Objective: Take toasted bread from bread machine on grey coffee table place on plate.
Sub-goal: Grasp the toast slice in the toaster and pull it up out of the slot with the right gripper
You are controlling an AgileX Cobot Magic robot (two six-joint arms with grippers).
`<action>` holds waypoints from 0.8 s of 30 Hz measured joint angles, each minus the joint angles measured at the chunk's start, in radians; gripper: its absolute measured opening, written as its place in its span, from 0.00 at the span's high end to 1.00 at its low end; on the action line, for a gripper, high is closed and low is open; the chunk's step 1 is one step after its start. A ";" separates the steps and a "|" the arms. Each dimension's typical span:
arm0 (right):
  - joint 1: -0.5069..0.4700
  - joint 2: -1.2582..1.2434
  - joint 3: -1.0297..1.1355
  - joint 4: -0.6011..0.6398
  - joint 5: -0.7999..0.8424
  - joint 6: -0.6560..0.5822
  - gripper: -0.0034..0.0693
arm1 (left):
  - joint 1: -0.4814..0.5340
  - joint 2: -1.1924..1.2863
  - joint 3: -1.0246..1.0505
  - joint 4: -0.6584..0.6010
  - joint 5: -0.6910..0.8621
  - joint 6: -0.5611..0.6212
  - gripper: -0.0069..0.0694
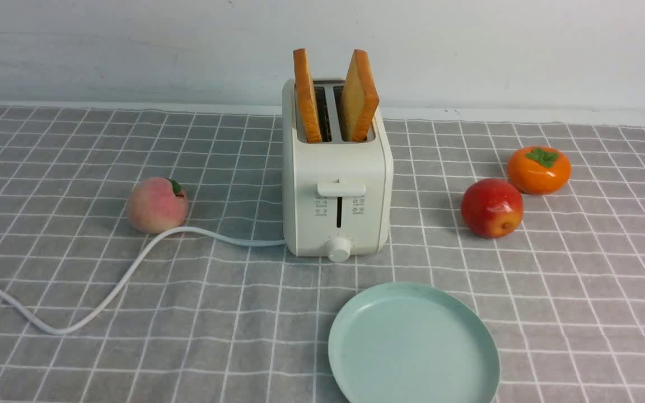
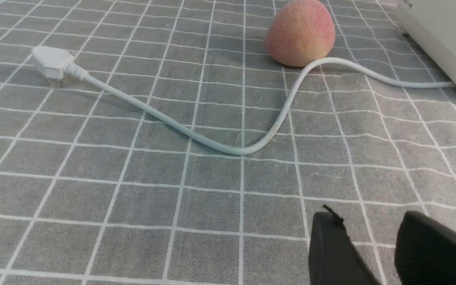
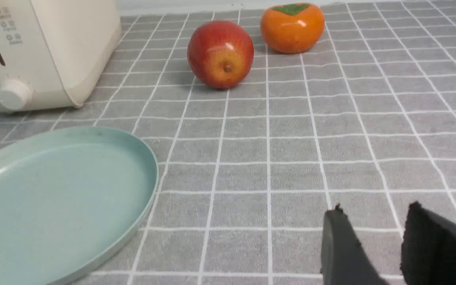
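Toast: two slices [image 1: 363,95], upright, leaning apart in the toaster [image 1: 336,196]
Plate: bare [image 1: 415,347], at the toaster's 5 o'clock in the front view
Fruit: apple [image 1: 492,208] and persimmon [image 1: 539,170] toward 3 o'clock; peach [image 1: 157,205] toward 9 o'clock
Left gripper [image 2: 366,233]: jaws parted, holding nothing
Right gripper [image 3: 378,229]: likewise parted
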 joint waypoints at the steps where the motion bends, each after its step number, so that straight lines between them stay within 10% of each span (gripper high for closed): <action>1: 0.000 0.000 0.000 -0.001 0.002 0.000 0.62 | 0.000 0.000 0.000 0.000 0.000 0.000 0.60; 24: 0.000 0.000 0.003 -0.022 -0.062 0.000 0.62 | 0.000 0.000 0.001 0.000 -0.152 0.000 0.60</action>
